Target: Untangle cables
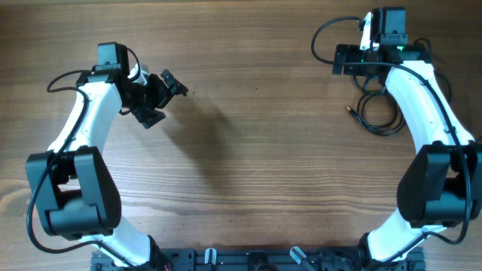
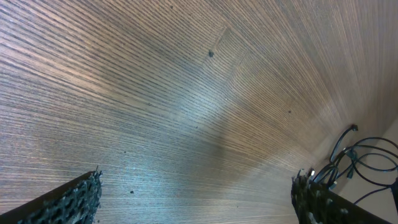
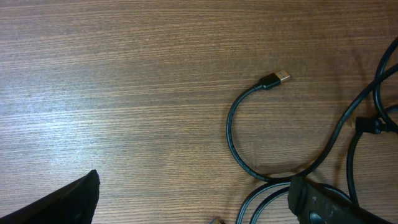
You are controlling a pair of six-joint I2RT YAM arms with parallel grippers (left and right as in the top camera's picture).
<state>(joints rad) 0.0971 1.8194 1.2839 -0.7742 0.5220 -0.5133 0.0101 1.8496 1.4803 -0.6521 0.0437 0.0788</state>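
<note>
Right fingers (image 3: pixel 68 202) are spread wide, holding nothing, hovering right over the cables (image 3: pixel 229 130) lying in loops on the tabletop (image 3: pixel 124 74). Looks like the reach-in step: next needs one strand pinched near its plug (image 3: pixel 275 79). Left fingers (image 2: pixel 68 202), far across, gape empty too.

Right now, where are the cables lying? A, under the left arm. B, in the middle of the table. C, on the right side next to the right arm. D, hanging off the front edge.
C: the cables lie in loose loops on the table, at its right side, right beside the right arm; the overhead view shows only bare wood in the middle and near the left arm.
</note>
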